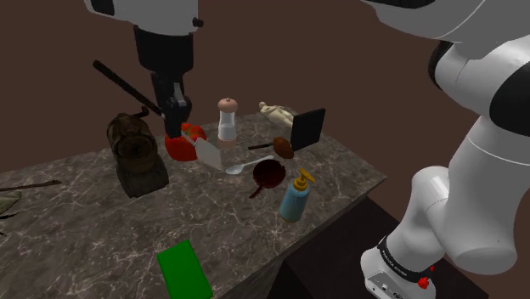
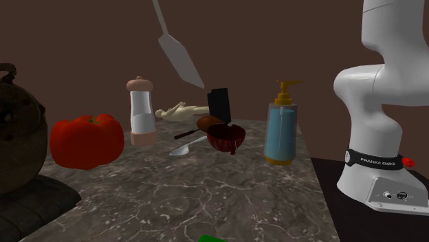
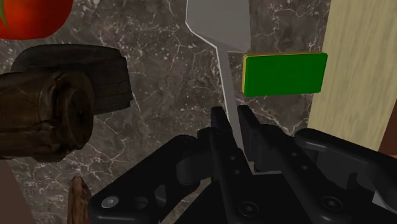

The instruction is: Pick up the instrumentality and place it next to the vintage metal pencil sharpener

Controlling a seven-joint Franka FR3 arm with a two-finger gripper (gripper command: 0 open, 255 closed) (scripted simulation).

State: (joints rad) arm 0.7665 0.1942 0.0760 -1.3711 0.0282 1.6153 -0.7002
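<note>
While the gripper [image 3: 232, 121] pinches the thin handle of the grey spatula [image 2: 180, 58], hanging lifted just beside the pencil sharpener [image 1: 136, 155], that slim handle could swivel in the fingers, swinging its blade into the red tomato [image 2: 86, 141] near the sharpener.

Surface [image 1: 85, 221]: dark veined marble.
Red tomato [image 1: 178, 149]: well off to the side of the jaws.
White shaker [image 1: 227, 119]: upright, well away from the jaws, toward the shoulder view's right.
Dark red bowl [image 1: 269, 173]: farther that way.
Blue pump bottle [image 1: 296, 200]: upright, beyond the bowl.
Green card [image 1: 184, 270]: flat at the surface's edge, well apart from the jaws.
</note>
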